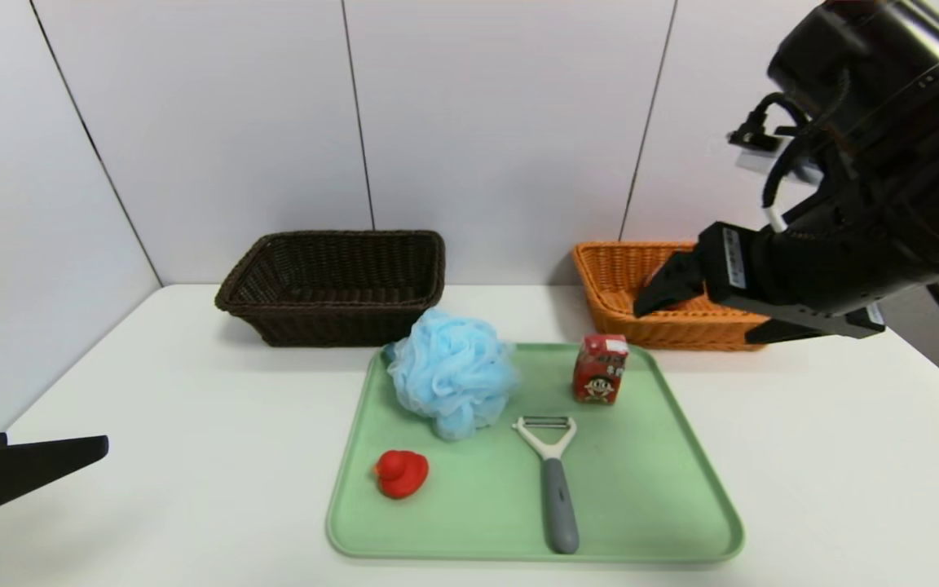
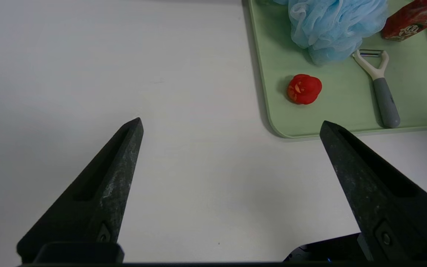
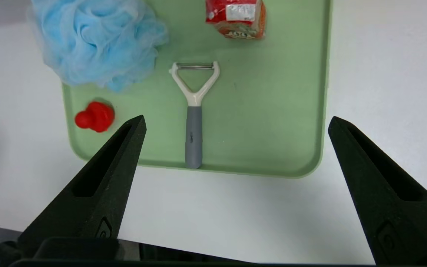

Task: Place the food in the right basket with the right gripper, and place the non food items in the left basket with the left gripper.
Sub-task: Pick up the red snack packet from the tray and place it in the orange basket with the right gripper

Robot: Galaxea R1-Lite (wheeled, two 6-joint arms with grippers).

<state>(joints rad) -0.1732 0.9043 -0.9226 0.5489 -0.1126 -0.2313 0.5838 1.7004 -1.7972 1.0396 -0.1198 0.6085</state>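
Head view: peeler (image 1: 549, 481) lengthwise, head twd baskets (image 1: 353, 308).

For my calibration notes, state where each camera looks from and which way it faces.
Head view: on the head, facing forward and down at both baskets and the tray; right arm and part of the left gripper show.
Left wrist view: above the table's left side, facing down; its open gripper shows.
Right wrist view: above the tray's near side, facing down; the open right gripper shows.
Both wrist views share the duck and peeler.
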